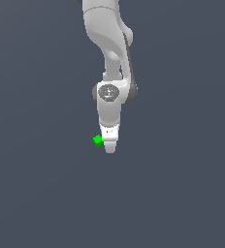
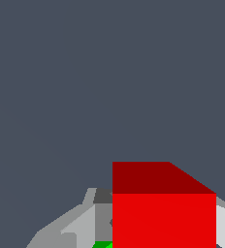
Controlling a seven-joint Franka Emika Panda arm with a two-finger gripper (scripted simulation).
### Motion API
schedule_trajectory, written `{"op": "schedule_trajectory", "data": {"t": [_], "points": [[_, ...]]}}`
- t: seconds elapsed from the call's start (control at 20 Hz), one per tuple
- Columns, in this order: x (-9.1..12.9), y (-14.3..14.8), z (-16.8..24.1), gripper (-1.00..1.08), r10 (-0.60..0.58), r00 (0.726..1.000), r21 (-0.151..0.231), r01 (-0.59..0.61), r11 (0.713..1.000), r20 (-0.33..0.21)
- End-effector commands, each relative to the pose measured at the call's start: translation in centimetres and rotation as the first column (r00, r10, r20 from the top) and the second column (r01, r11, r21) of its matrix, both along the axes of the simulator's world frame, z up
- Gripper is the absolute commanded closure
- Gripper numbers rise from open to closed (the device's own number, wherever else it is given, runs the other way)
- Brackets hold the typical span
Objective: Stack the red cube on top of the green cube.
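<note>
Red fills the near part of your wrist view: the red cube (image 2: 164,213) sits right up against the camera, between the pale grey fingers (image 2: 75,227) of the tool (image 2: 158,227), with one finger showing on each side of it. Read that as the tool closed on the red cube, its jaws no wider apart than the cube itself; you cannot see the contact faces, so take this as a judgement from how snugly the cube sits. A sliver of the green cube (image 2: 102,244) peeks out beside the red one's lower corner, so the two are close, though you cannot tell from this view whether they touch. From the exterior view, the arm hangs straight down over the middle of the desk (image 1: 37,193), well clear of every edge and corner, and the tool (image 1: 110,145) is low. The green cube (image 1: 98,141) rests just beside the fingertips, on the exterior view's left of them; the red cube is hidden behind the tool there. By that picture you have the grasp done and the carry nearly done, but the stack is not made: the green cube looks offset to the side, not under the tool. What is left is to bring the red cube squarely above the green one, lower it onto the top face, and open the jaws.
</note>
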State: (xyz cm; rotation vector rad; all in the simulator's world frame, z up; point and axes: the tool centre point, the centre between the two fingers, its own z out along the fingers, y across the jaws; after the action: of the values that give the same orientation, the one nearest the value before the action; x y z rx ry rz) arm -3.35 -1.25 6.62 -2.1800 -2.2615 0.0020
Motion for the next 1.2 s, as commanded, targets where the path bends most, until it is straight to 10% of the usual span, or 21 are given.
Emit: {"op": "schedule_trajectory", "data": {"t": [0.0,1.15], "points": [[0.0,0.0,1.8,1.08,0.001,1.0,0.0,-0.001,1.0,0.001],[-0.3,-1.5,4.0,1.08,-0.001,1.0,0.001,0.001,1.0,0.001]]}}
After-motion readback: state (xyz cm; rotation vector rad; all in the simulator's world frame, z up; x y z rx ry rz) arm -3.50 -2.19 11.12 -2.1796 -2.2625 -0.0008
